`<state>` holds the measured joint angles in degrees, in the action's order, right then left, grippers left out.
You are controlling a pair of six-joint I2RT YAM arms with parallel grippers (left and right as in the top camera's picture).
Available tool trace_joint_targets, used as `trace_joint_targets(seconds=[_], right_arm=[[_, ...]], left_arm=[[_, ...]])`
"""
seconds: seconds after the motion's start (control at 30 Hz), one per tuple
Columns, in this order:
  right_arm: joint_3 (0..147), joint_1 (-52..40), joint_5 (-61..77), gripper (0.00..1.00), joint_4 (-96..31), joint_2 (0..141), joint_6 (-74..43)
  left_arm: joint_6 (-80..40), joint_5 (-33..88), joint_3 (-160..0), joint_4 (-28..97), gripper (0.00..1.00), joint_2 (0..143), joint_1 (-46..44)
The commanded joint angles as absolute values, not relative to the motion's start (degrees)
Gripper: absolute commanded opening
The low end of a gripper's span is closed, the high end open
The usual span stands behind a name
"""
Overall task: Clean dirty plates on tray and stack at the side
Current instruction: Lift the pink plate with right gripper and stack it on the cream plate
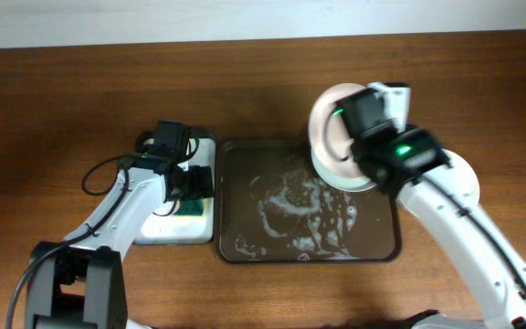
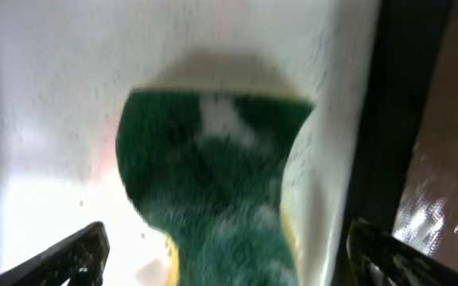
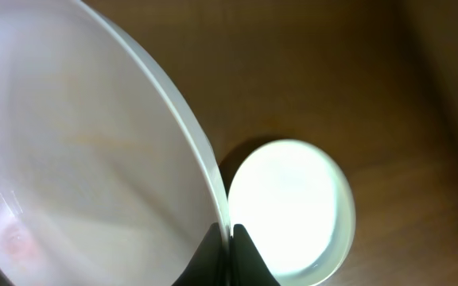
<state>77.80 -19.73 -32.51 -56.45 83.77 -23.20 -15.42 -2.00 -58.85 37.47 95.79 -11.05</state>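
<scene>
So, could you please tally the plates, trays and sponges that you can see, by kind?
Plates: 3 (held plate, plate on the brown tray, plate on the table)
Trays: 2 (brown tray, white tray)
Sponges: 1 (green sponge)
Total: 6

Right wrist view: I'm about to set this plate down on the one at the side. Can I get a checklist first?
1. Right gripper shut on held plate rim: ok.
2. Plate on the table visible below: ok.
3. Held plate clean: cannot tell; there is a faint pink patch near its lower edge.
4. Left gripper open, sponge lying free on sponge tray: ok.
5. Tray shows only foam: no, there is also a plate.
</scene>
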Motion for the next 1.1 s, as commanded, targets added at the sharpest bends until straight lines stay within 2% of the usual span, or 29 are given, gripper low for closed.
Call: trace_joint_targets(seconds=[0.0, 0.1, 0.27, 0.53, 0.63, 0.73, 0.77, 0.83, 0.87, 1.0, 1.07], right_arm=[[79.09, -8.38, -14.48, 0.04, -56.71, 82.74, -24.47], [79.07, 1.52, -7.2, 0.04, -57.8, 82.87, -24.27], [79.02, 14.72, -2.96, 0.04, -60.14, 83.55, -24.05], [78.91, 25.34, 0.86, 0.04, -60.47, 88.47, -19.92], [78.91, 27.16, 0.93, 0.04, -60.75, 91.64, -19.75], [78.91, 27.81, 1.1, 0.04, -60.66, 94.52, -19.75], [78.91, 27.83, 1.02, 0.04, -60.49, 95.64, -19.68], [78.91, 27.83, 0.97, 0.04, -60.27, 97.03, -19.2], [78.91, 27.83, 0.73, 0.04, -60.29, 97.78, -18.65], [78.89, 27.83, -2.98, 0.04, -61.12, 99.9, -18.68], [78.67, 27.94, -5.15, 0.04, -61.67, 100.84, -18.74]], left_arm=[[-17.1, -2.76, -59.81, 35.94, 0.95, 95.42, -10.7], [-17.1, -2.76, -59.77, 34.52, 0.95, 96.9, -10.7], [-17.08, -2.79, -59.77, 30.76, 0.94, 99.53, -10.7], [-17.08, -2.79, -59.77, 28.49, 0.87, 102.3, -10.7], [-17.08, -2.81, -59.77, 28.08, 0.73, 102.35, -10.7], [-17.08, -2.81, -59.77, 27.86, 0.51, 102.32, -10.7], [-17.08, -2.81, -59.77, 27.88, 0.39, 102.32, -10.7], [-17.06, -2.81, -59.77, 27.97, 0.29, 102.32, -10.7], [-17.06, -2.81, -59.77, 28.03, 0.17, 102.32, -10.7], [-17.06, -2.81, -59.77, 28.1, 0.02, 102.32, -10.7], [-17.06, -2.85, -59.77, 28.16, 0.0, 102.32, -10.7]])
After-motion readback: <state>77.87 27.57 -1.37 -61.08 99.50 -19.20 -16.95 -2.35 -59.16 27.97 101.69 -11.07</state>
